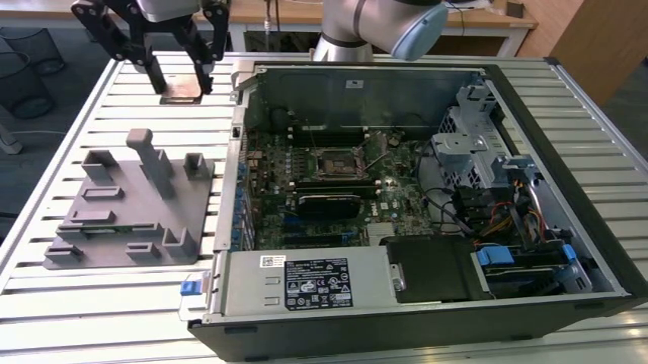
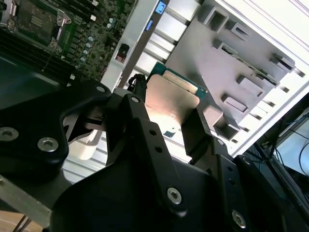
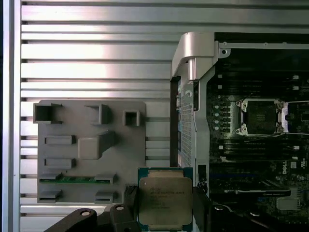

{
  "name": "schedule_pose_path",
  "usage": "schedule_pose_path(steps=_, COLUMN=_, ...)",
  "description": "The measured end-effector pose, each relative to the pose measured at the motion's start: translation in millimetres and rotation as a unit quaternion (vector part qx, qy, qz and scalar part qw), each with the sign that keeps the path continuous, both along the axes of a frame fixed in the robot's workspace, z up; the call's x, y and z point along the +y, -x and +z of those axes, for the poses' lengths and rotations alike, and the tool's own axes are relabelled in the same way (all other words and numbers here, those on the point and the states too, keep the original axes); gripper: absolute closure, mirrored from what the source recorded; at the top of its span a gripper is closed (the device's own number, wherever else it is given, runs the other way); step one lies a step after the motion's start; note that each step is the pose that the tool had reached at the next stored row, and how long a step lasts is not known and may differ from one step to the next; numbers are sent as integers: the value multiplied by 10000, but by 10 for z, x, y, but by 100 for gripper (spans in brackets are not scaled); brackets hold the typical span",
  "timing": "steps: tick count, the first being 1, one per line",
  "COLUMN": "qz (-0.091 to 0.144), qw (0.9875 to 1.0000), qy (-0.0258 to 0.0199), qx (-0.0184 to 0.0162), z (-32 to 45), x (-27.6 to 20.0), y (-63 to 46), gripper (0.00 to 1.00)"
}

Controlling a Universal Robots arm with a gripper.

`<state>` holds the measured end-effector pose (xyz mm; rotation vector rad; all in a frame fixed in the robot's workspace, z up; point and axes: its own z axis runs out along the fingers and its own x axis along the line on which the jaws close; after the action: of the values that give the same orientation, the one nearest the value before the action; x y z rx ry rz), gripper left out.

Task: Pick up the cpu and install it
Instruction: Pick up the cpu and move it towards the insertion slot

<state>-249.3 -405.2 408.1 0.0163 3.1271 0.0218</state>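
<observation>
— On the exterior view's right, what do we have around the work?
— We have the open computer case [image 1: 405,330] lying on its side, its green motherboard [image 1: 268,163] facing up and the dark square socket [image 1: 338,161] near the board's middle. Cables [image 1: 496,212] and a grey drive cage [image 1: 460,144] crowd the end of the case toward the exterior view's right, and a labelled metal box [image 1: 303,284] fills the near corner.
— And toward the exterior view's left?
— We see the grey holder block [image 1: 132,205] with its upright posts, just beside the case. The case's raised side wall [image 1: 240,136] stands between the gripper [image 1: 180,82] and the socket.
— Where do we find the cpu?
— We find the cpu [image 1: 182,91] pinched between the gripper's 2 black fingers [image 1: 154,76], which press on its opposite edges. In the first wrist view its silvery top plate faces the camera, with a thin green rim around it. It hangs over the table beyond the holder block, near the far edge as the exterior view sees it, well apart from the socket.
— What surface do we work on, and what room do we see?
— We work on a table [image 1: 102,303] of pale metal slats. The 1 arm [image 1: 354,30] rises behind the case. Past the table we make out black mesh bins [image 1: 26,87] on a dark floor and a wooden desk [image 1: 486,19].
</observation>
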Motion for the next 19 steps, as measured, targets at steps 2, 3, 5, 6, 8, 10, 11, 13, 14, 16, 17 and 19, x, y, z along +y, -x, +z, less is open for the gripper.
schedule_pose_path(steps=2, qz=0, qw=10000, qy=0, qx=0, z=0, x=0, y=-45, gripper=46)
schedule_pose_path(steps=3, qz=-1, qw=10000, qy=0, qx=0, z=0, x=0, y=-67, gripper=46)
schedule_pose_path(steps=5, qz=-1, qw=10000, qy=0, qx=0, z=0, x=0, y=-110, gripper=46)
schedule_pose_path(steps=6, qz=0, qw=10000, qy=0, qx=0, z=0, x=0, y=-130, gripper=46)
schedule_pose_path(steps=8, qz=0, qw=10000, qy=0, qx=0, z=0, x=0, y=-170, gripper=46)
schedule_pose_path(steps=10, qz=0, qw=10000, qy=0, qx=0, z=0, x=0, y=-209, gripper=46)
schedule_pose_path(steps=11, qz=0, qw=10000, qy=0, qx=0, z=0, x=0, y=-229, gripper=46)
schedule_pose_path(steps=13, qz=0, qw=10000, qy=0, qx=0, z=0, x=0, y=-266, gripper=46)
schedule_pose_path(steps=14, qz=-1, qw=10000, qy=0, qx=0, z=0, x=0, y=-287, gripper=46)
schedule_pose_path(steps=16, qz=0, qw=10000, qy=0, qx=0, z=0, x=0, y=-327, gripper=46)
schedule_pose_path(steps=17, qz=0, qw=10000, qy=0, qx=0, z=0, x=0, y=-347, gripper=46)
schedule_pose_path(steps=19, qz=0, qw=10000, qy=0, qx=0, z=0, x=1, y=-409, gripper=46)
